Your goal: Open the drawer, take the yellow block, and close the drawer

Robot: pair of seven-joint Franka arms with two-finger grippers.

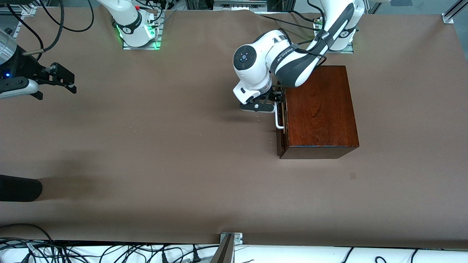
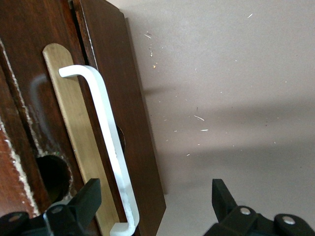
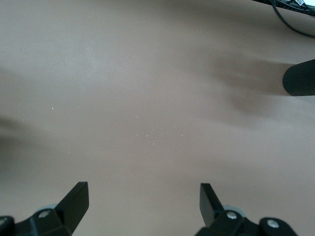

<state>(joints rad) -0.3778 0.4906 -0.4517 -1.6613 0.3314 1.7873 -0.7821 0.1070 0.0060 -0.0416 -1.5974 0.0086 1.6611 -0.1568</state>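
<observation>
White rigid handle [image 2: 109,147] sat between wide fingers of left end effector [image 1: 278,98]; best taken mid-bar, drawer [image 1: 280,126] probably stiff. Right end effector [image 1: 60,81] waited wide over worktop [image 1: 164,146].

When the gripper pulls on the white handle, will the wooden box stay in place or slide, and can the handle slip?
The wooden box looks solid and squat, so it probably will not tip, though it might slide. The white handle looks smooth, stiff and thin, so the open left gripper may slip along it.
</observation>
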